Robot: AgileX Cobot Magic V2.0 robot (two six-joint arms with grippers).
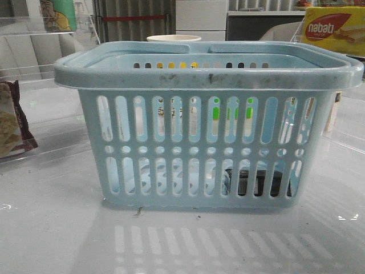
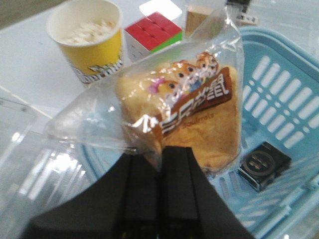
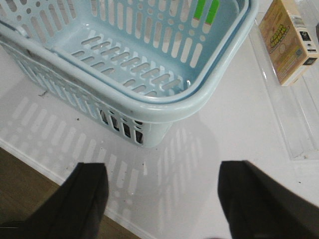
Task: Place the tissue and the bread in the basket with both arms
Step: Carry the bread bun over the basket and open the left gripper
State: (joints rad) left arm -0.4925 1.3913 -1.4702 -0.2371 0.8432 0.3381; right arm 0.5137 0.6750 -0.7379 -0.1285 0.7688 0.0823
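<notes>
- We see the left gripper (image 2: pixel 159 152) pinching the edge of the bread (image 2: pixel 184 114), a clear packet that hangs over the light blue basket (image 2: pixel 279 94), toward its far rim
- The tissue (image 2: pixel 263 165), a flat black pack, already lies on the basket floor; in the front view it shows as a dark shape (image 1: pixel 255 181) behind the lower slots
- The right gripper (image 3: pixel 162 196) is spread wide and holds nothing, hovering over the bare table beside a basket corner (image 3: pixel 159 112)
- Risk, as we judge it: the hold is on thin film only, so the packet may slip or swing; let go too near the rim, it could catch there or fall outside the basket
- A second risk: the packet hangs close to a yellow paper cup (image 2: pixel 89 40) with pale contents, and a sideways sweep could tip it
- Legible writing: "nabati" in white on the red oval of a yellow box (image 1: pixel 335 28)
- The bread's brown label carries white characters and cartoon animals; we cannot read them through the blur
- Print on the cup and on the tan carton (image 3: pixel 289 40) is too small to read
</notes>
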